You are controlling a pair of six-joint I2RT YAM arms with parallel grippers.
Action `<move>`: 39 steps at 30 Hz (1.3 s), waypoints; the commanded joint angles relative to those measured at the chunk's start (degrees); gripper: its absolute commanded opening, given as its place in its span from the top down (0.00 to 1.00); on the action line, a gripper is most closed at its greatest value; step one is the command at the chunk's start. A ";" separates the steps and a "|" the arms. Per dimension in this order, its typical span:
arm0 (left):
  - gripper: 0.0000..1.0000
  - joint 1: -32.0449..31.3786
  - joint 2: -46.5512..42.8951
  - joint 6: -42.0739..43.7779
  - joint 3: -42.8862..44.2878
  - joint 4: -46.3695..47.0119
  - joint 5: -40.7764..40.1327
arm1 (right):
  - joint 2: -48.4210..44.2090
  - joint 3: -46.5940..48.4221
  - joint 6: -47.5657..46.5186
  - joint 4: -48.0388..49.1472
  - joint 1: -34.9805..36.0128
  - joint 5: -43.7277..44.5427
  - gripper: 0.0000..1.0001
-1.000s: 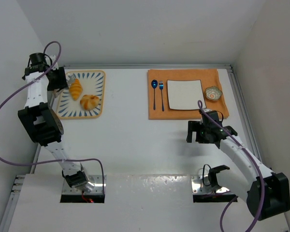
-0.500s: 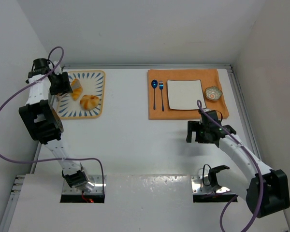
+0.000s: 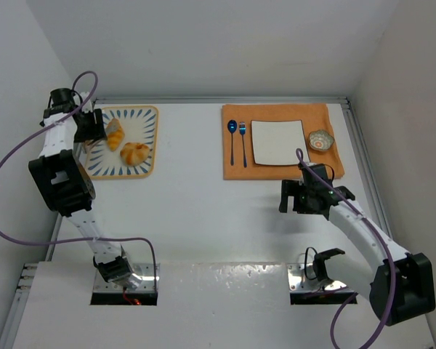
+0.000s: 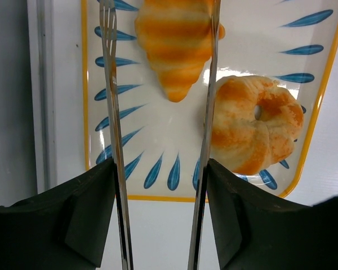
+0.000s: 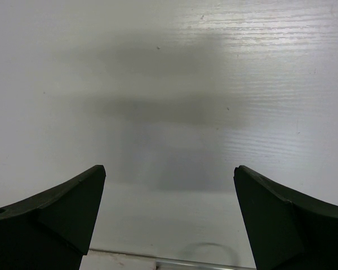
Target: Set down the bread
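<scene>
The ridged croissant and the rounder bun lie on a blue-patterned tray at the far left. My left gripper holds metal tongs, at the tray's left edge. In the left wrist view the tong arms straddle the croissant: the right arm touches its side, the left arm stands apart. The bun lies just right of the tongs. The left gripper's midpoint is over the tray. My right gripper is open and empty above bare table.
An orange placemat at the far right holds a white square plate, a blue spoon, a fork and a small bowl. Walls close in on the left, back and right.
My left gripper has moved down a little with the tongs at the tray's left rim, and is still moving. The right arm has barely moved.
</scene>
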 commanded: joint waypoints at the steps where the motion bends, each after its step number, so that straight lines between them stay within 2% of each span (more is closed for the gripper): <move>1: 0.33 0.17 1.26 0.67 -0.54 1.48 0.96 | -0.79 1.66 0.62 0.56 0.15 -0.37 0.03; 10: 0.32 1.31 3.90 -1.17 -1.07 1.48 5.27 | -1.32 1.57 1.06 0.04 0.15 -0.28 0.03; 14: 0.41 1.84 4.43 -2.32 -2.29 1.48 6.94 | -1.58 1.48 1.33 -0.31 0.15 0.24 0.03; 17: 0.51 2.37 3.28 -2.32 -3.35 1.48 7.47 | -1.76 1.57 1.59 -0.14 0.15 0.42 0.03; 24: 0.82 3.43 2.76 -2.32 -2.74 -0.18 9.76 | -0.80 2.79 1.16 -0.05 0.15 0.33 0.03; 25: 0.89 3.43 2.76 -2.32 -2.04 -0.19 9.76 | -0.79 2.97 1.07 -0.05 0.15 0.42 0.03; 28: 1.00 3.43 2.76 -2.32 -0.29 -0.80 9.76 | -0.27 3.41 1.07 -0.05 -0.02 0.42 0.03; 34: 1.00 2.72 -0.93 -1.09 4.02 -1.95 11.78 | 0.08 3.76 1.50 0.38 -0.02 0.42 0.03; 39: 1.00 -3.84 -4.01 1.37 7.80 -2.47 12.30 | -0.09 3.68 2.65 -0.22 -0.37 2.26 0.03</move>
